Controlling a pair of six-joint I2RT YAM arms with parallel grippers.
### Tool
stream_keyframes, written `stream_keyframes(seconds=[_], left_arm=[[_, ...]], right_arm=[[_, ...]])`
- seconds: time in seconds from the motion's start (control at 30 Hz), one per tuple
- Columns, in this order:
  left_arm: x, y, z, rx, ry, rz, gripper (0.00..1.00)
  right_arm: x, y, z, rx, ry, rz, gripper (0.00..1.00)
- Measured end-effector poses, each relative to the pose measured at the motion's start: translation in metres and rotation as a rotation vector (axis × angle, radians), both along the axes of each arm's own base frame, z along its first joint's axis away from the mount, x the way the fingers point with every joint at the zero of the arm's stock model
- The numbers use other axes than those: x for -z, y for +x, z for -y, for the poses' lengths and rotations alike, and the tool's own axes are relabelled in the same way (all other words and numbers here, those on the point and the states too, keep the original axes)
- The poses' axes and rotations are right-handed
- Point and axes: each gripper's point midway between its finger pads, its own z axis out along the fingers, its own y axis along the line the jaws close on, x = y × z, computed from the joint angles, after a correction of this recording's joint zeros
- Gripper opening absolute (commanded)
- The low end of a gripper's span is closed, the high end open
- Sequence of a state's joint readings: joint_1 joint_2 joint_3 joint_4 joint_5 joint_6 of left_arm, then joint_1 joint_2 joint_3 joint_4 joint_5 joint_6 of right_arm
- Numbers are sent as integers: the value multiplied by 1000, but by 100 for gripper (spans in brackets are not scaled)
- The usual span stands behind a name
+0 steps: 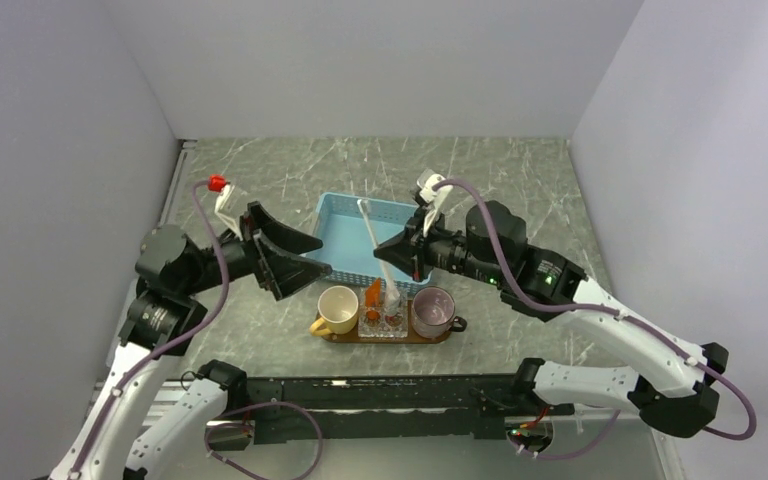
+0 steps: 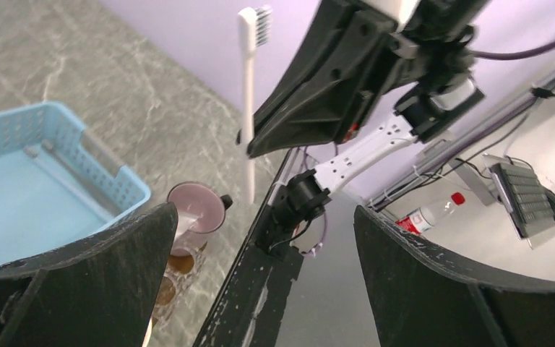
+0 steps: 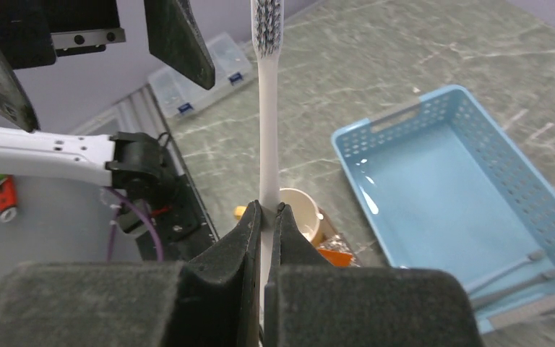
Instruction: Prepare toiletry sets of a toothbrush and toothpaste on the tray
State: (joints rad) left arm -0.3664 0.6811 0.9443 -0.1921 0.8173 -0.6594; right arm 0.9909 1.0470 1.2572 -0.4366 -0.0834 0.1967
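Observation:
My right gripper is shut on a white toothbrush, held above the near edge of the blue basket, bristles pointing to the far side. In the right wrist view the brush rises from between the closed fingertips. Its lower end hangs in the air above the glass holder on the brown wooden tray. An orange tube stands in that holder and also shows in the right wrist view. My left gripper is open and empty, left of the brush. A white tube stands in the glass holder too.
The blue basket lies behind the tray. Thin grey sticks lie in one corner of it. A cream cup and a purple cup stand at the tray's ends. Nothing lies in the purple cup.

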Motion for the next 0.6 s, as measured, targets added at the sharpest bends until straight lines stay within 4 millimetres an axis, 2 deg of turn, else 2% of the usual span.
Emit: stream_keyframes(seconds=[0.13, 0.27, 0.5, 0.6], left_arm=[[-14, -15, 1, 50, -69, 63, 99], [-19, -20, 3, 87, -121, 85, 94], [-31, -25, 6, 143, -180, 115, 88], [-36, -28, 7, 158, -192, 137, 81]], right_arm=[[2, -16, -7, -59, 100, -20, 0], [-1, -27, -12, -110, 183, -37, 0], [-28, -47, -28, -221, 346, -41, 0], [-41, -55, -36, -274, 402, -35, 0]])
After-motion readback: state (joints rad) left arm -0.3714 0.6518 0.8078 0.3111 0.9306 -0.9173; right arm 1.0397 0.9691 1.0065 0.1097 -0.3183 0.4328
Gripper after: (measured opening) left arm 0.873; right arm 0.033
